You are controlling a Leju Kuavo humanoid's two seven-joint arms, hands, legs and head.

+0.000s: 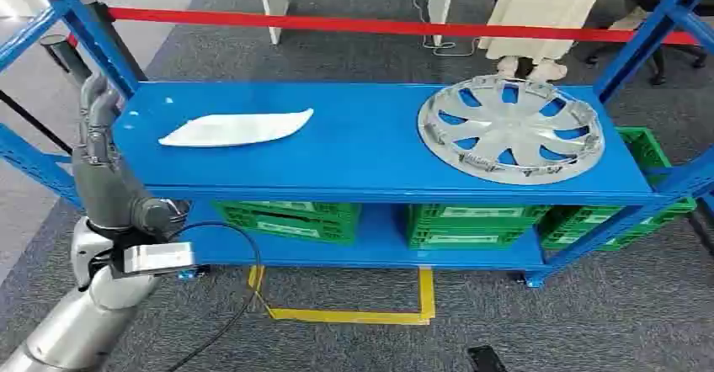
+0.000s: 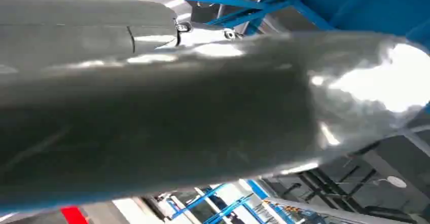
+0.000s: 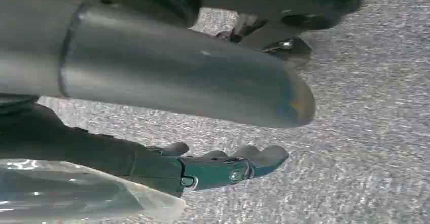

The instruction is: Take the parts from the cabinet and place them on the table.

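A flat white leaf-shaped part (image 1: 237, 127) lies on the left half of the blue shelf (image 1: 370, 157). On the right half rests a silver wheel cover (image 1: 511, 130). My left hand (image 1: 101, 149) is raised at the shelf's left end, fingers pointing up beside the edge, holding nothing and a short way left of the white part. In its wrist view the hand (image 2: 203, 117) is a blurred grey mass. My right hand (image 3: 203, 168) hangs over grey carpet with fingers stretched out and nothing in them; a clear plastic sheet (image 3: 76, 193) lies beside the wrist.
Green crates (image 1: 290, 219) (image 1: 471, 225) fill the lower shelf, with another (image 1: 648, 157) at the right end. Blue uprights (image 1: 84, 27) frame the rack. A red tape (image 1: 337, 23) runs behind it, and a person (image 1: 547, 10) in pale clothing stands beyond. Yellow floor marking (image 1: 354, 313) lies in front.
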